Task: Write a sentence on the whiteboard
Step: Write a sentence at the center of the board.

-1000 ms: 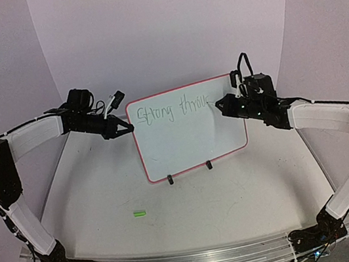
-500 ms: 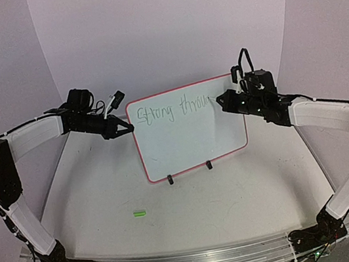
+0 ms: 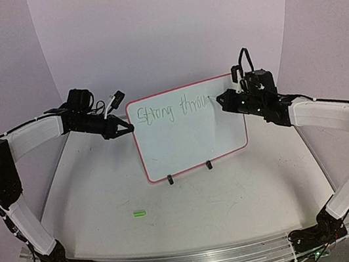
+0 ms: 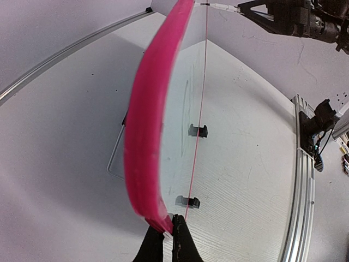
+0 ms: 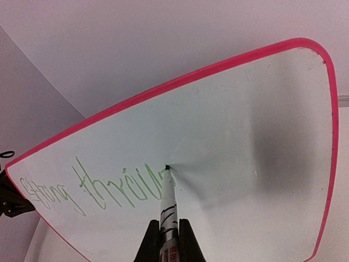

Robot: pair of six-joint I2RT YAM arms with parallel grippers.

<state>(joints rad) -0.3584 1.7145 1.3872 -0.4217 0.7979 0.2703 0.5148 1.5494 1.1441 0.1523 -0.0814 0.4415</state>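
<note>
While the left gripper (image 3: 126, 129) pinches the left frame of the whiteboard (image 3: 192, 138), upright mid-table (image 3: 106, 201), the right gripper (image 5: 169, 228) clamps a marker (image 5: 167, 199), tip touching after green "Strong throu". Sentence seems unfinished; next stroke likely needs light, steady pressure.

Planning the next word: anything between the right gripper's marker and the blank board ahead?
Nothing visible. The marker tip is at the whiteboard just past the writing; the surface beyond is bare. The left gripper pinches the opposite frame edge.
</note>
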